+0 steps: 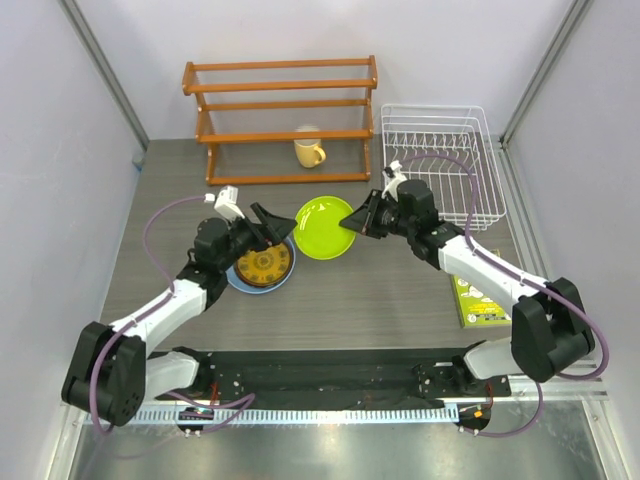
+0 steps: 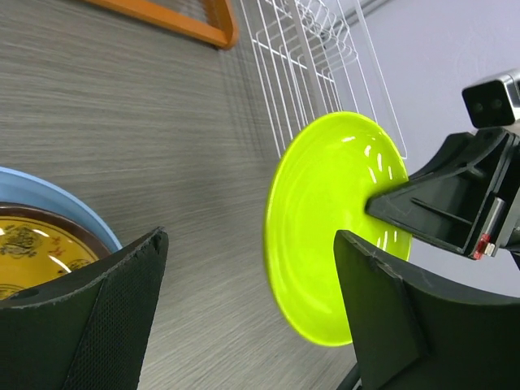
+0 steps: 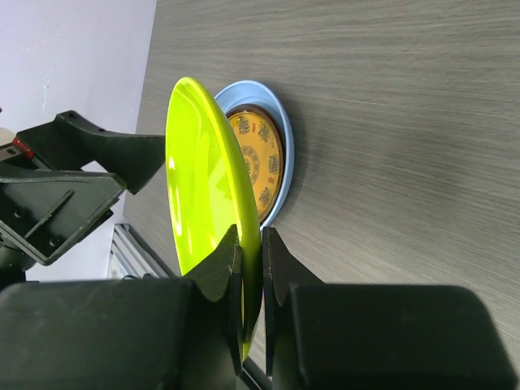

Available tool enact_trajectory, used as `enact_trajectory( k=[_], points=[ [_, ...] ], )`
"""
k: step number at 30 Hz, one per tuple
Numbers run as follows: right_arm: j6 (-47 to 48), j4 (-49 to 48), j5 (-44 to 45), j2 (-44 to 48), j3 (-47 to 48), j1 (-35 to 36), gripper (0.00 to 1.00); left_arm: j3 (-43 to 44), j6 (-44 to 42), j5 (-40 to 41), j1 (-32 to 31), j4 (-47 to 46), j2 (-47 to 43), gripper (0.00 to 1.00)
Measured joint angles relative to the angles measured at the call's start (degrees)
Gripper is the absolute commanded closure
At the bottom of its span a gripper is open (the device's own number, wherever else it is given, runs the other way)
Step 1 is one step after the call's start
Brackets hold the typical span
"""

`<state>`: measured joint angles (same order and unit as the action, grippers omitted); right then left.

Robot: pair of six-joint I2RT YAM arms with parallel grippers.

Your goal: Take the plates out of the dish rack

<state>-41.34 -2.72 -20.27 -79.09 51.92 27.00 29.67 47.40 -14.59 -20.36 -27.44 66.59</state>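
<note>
Rack: the white wire dish rack (image 1: pixel 436 130) stands at the far right of the surface (image 1: pixel 380 290), and I see no plates in its slots from above.
Green plate: the lime green plate (image 1: pixel 322 226) is out of the rack, held in the middle of the surface between the two arms, just beside the stack. It looks lifted and slightly tilted, though I can't tell for sure that it is clear of the surface.
Right gripper: the right gripper (image 3: pixel 262 244) is pinching the green plate by its rim, one finger on each face.
Left gripper: the left gripper (image 2: pixel 250 244) is spread wide and holds nothing. It hangs over the right edge of the stack, with its opening facing the green plate.
Stack: the light blue plate (image 1: pixel 238 280) lies flat on the surface at centre left, with the dark red plate (image 2: pixel 81 227) on it and the yellow-brown patterned plate (image 1: pixel 262 266) on top.
Done so far: three plates look unloaded and stacked, and the fourth is already out of the rack.
Left to do: as I judge it, only the green plate has to be set down, either straight onto the stack or passed to the open left gripper first.
Not part of the job: the yellow mug (image 1: pixel 308 152) sits by the orange shelf (image 1: pixel 280 100).
</note>
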Motion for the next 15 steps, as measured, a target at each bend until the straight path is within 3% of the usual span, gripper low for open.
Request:
enact_trajectory(
  k=[2,5,6,8,9,12,15],
  points=[
    [-0.52,-0.7,-0.11,-0.61,0.0,0.72,0.92,0.0,0.46,-0.28,-0.72,-0.72,0.92,0.2],
    [-1.16,-1.99,-0.55,-1.4,0.0,1.53,0.92,0.0,0.83,-0.61,-1.42,-2.03,2.01,0.32],
    [-1.33,-2.32,-0.66,-1.6,0.0,1.73,0.92,0.0,0.87,-0.7,-1.53,-2.38,2.29,0.44],
    [-1.75,-3.02,-0.85,-1.88,0.02,2.1,0.91,0.0,1.42,-1.03,-1.7,-2.93,2.93,0.57],
    [-1.95,-3.3,-0.9,-1.97,0.02,2.19,0.92,0.0,1.62,-1.05,-1.73,-2.97,3.19,0.74],
    [-2.19,-3.67,-1.11,-1.97,0.07,2.27,0.92,0.0,1.6,-1.09,-1.75,-2.95,3.67,0.95],
    [-2.16,-3.63,-1.18,-1.99,0.15,2.29,0.92,0.17,1.9,-1.42,-1.75,-2.95,3.63,0.98]
  ],
)
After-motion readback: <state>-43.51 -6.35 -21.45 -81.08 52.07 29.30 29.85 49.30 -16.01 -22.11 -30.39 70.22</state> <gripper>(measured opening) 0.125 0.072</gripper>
